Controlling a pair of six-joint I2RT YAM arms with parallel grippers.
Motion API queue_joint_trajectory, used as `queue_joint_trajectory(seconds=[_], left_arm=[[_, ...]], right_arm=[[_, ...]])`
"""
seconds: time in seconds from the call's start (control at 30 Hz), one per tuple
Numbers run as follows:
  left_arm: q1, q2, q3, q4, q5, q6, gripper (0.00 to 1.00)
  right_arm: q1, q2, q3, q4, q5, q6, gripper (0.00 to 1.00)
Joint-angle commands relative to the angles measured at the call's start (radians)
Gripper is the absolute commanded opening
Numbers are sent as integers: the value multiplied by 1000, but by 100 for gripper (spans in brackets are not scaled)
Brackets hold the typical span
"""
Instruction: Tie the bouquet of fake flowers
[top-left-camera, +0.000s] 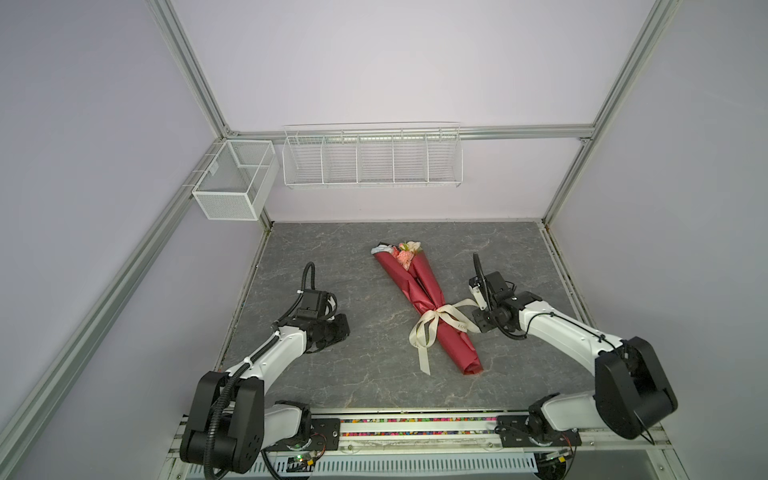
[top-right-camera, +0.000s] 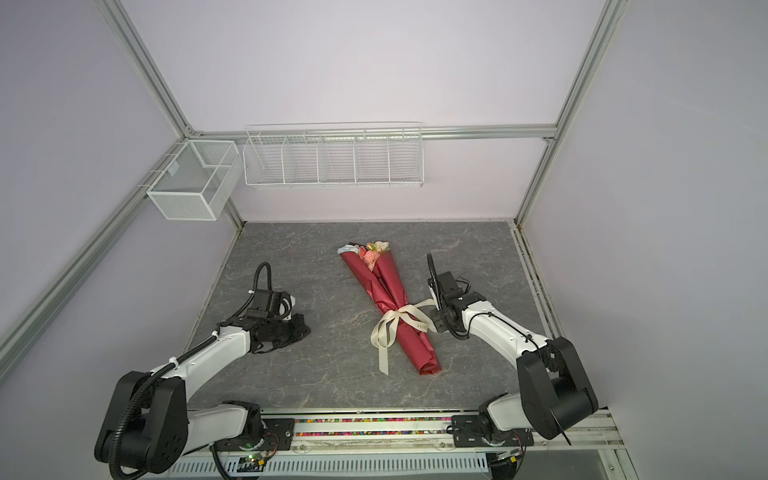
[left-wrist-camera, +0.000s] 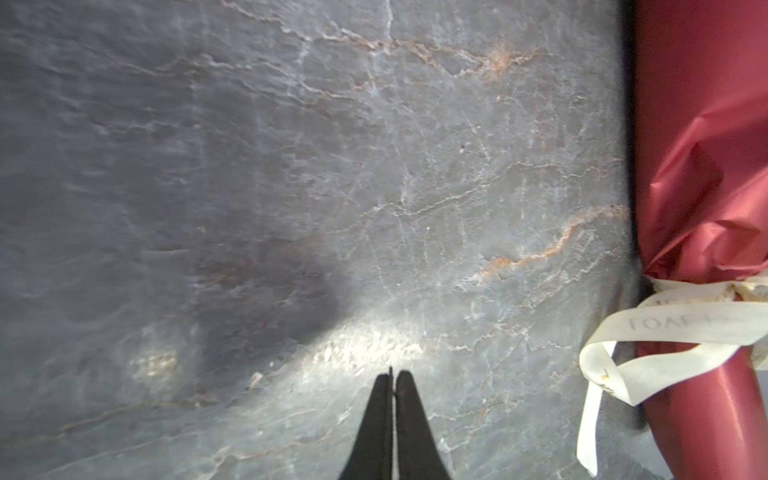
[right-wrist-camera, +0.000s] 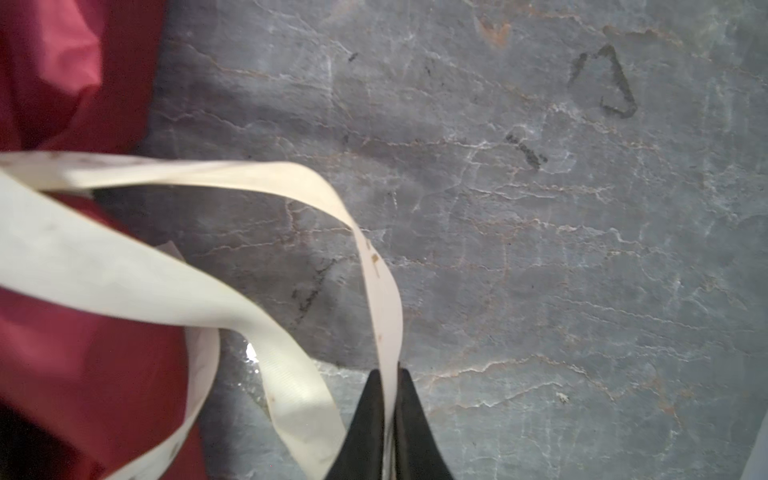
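The bouquet of fake flowers (top-left-camera: 428, 299) (top-right-camera: 384, 291) lies slantwise on the grey table, wrapped in dark-red paper, with pink and peach blooms at its far end. A cream ribbon (top-left-camera: 432, 324) (top-right-camera: 395, 324) is tied round its narrow part in a bow with a tail hanging toward me. My right gripper (right-wrist-camera: 390, 374) (top-left-camera: 476, 323) sits just right of the bow, shut on a ribbon loop (right-wrist-camera: 291, 178). My left gripper (left-wrist-camera: 392, 376) (top-left-camera: 347, 330) rests low on the table well left of the bouquet, fingers together with nothing between them. The red paper (left-wrist-camera: 698, 166) shows at the edge of the left wrist view.
A white wire rack (top-left-camera: 372, 158) with several compartments hangs on the back wall. A white mesh basket (top-left-camera: 232, 178) hangs at the back left corner. Grey stone-look table (top-left-camera: 332, 257) stretches between my left gripper and the bouquet.
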Motion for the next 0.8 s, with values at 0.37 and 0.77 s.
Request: queue_joint_trajectory(seconds=[0.37,0.77], left_arm=[[-64,-68,42,55,107,-54,42],[-66,-181,-15,131,121,-88,48]], right_arm=[[-94,-152,33,-126,-532,345,59],[97,-159,-195,92,-615,606,54]])
